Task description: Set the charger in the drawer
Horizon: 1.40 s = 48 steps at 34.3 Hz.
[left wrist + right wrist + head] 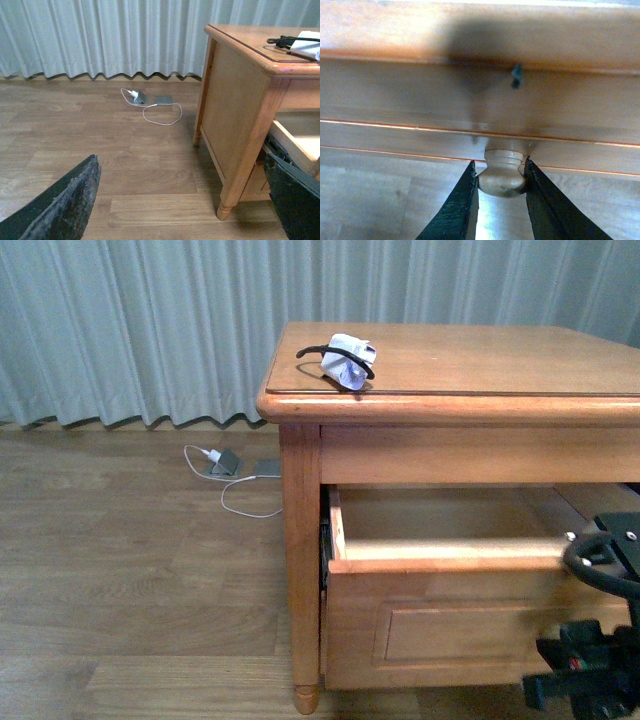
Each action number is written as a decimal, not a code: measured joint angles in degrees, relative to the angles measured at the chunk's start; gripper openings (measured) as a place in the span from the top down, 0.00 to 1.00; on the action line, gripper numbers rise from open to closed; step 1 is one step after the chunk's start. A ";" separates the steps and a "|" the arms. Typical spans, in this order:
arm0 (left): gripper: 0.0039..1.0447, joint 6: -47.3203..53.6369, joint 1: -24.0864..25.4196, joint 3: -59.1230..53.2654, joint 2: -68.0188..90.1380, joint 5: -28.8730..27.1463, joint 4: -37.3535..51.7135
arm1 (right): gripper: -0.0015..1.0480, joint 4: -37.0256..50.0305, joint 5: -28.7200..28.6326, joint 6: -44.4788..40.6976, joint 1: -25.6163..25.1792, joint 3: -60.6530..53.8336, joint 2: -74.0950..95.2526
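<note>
Right claw (500, 169): black fingers closed tight on the round pale metal knob (502, 175), one finger touching each side. The knob sits on the front of the wide honey-brown wooden drawer (440, 632), below its recessed panel lines. In the front view the black right arm (598, 672) sits low at the drawer's right end.

Left claw (181, 162): jaws spread wide, nothing between them, hanging over the brown plank floor (125, 170), with open floor between it and the table's turned corner leg (240, 185).

The drawer stands open, its pale top rim (440, 555) out past the table frame.

The small white boxy charger (347, 361) with a thin black cable lies on the honey-brown wooden table (500, 365), near the front left corner, just beside the edge.

Farther back, a white-cabled grey device (226, 462) lies on the floor by the pale pleated curtain (140, 330).
</note>
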 joint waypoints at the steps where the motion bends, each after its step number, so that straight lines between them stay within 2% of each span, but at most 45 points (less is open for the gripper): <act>1: 0.06 0.00 0.00 0.00 0.00 0.00 0.00 | 0.79 -0.44 -0.39 -0.15 -0.17 -0.87 -0.98; 5: 0.06 0.00 0.00 0.00 0.00 0.00 0.00 | 0.79 -3.02 -2.01 -0.83 -0.48 -5.09 -5.79; 6: 0.06 0.00 0.00 0.00 0.00 0.00 0.00 | 0.76 -4.04 -2.25 -1.29 -0.48 -5.95 -7.13; 7: 0.06 0.00 0.00 0.00 0.00 0.00 0.00 | 0.69 -5.35 -2.36 -1.38 -0.44 -7.13 -8.87; 8: 0.06 0.00 0.00 0.00 0.00 0.00 0.00 | 0.26 -18.88 -7.72 -1.70 -2.67 -12.85 -26.77; 11: 0.06 0.00 0.00 0.00 0.00 0.00 0.00 | 0.13 -25.51 -10.19 -1.51 -4.46 -13.53 -35.69; 13: 0.06 0.00 0.00 0.00 0.00 0.00 0.00 | 0.07 -28.83 -11.26 -1.38 -5.60 -13.64 -40.02; 23: 0.06 0.00 0.00 0.00 0.00 0.00 0.00 | 0.09 -43.32 -17.81 -1.03 -13.70 -13.75 -60.46; 28: 0.06 0.00 0.00 0.00 0.00 0.00 0.00 | 0.09 -50.03 -25.20 -0.02 -21.55 -13.70 -65.83; 30: 0.06 0.00 0.00 0.00 0.00 0.00 0.00 | 0.09 -51.93 -25.88 0.24 -24.55 -13.70 -66.40; 35: 0.06 0.00 0.00 0.00 0.00 0.00 0.00 | 0.09 -51.80 -25.90 0.50 -25.05 -13.75 -66.51; 36: 0.06 -0.02 0.00 0.00 0.00 0.00 0.00 | 0.12 -46.47 -22.80 0.26 -24.22 -15.54 -67.36; 37: 0.06 0.00 0.00 0.00 0.00 0.02 0.00 | 0.18 -34.12 -15.65 -0.46 -22.38 -20.28 -69.81; 38: 0.06 -0.02 0.00 0.00 0.00 0.00 0.00 | 0.24 -26.27 -11.98 -0.79 -21.33 -23.54 -71.78; 41: 0.06 0.00 0.00 0.00 0.00 0.00 0.00 | 0.40 -11.13 -6.32 -1.51 -18.84 -27.91 -76.67; 45: 0.06 -0.02 0.00 0.00 0.00 -0.13 0.00 | 0.64 -12.74 -3.72 -1.84 -16.11 -27.93 -81.48; 46: 0.06 -0.02 0.00 0.00 0.00 -0.09 0.00 | 0.67 -13.99 0.00 -2.14 -13.77 -27.93 -82.51; 48: 0.06 0.00 0.00 0.00 0.00 -0.09 0.00 | 0.58 -14.40 2.43 -2.10 -10.75 -27.93 -83.12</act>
